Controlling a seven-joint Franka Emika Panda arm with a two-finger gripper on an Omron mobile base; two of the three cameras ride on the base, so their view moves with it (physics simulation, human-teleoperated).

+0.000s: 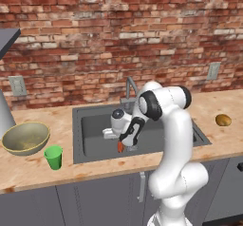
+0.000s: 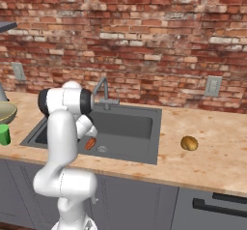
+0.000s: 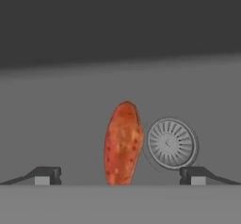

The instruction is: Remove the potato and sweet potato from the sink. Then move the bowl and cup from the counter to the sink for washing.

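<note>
The orange-red sweet potato [image 3: 123,143] lies on the sink floor [image 3: 70,124] beside the round drain [image 3: 170,143]. My gripper [image 3: 120,175] hangs open just above it, one fingertip to each side, touching nothing. From the base views the sweet potato [image 1: 120,147] [image 2: 90,144] peeks out under the hand inside the dark sink [image 1: 95,135] [image 2: 128,127]. The golden-brown potato [image 1: 223,120] [image 2: 189,143] rests on the counter right of the sink. Left of the sink stand the olive-yellow bowl [image 1: 26,137] [image 2: 6,112] and the green cup [image 1: 53,157] [image 2: 4,134].
A grey tap [image 1: 129,89] [image 2: 103,93] rises behind the sink. The brick wall carries outlets [image 1: 17,85] [image 2: 212,85]. A grey appliance edge [image 1: 4,113] stands at the far left of the wooden counter [image 1: 223,144].
</note>
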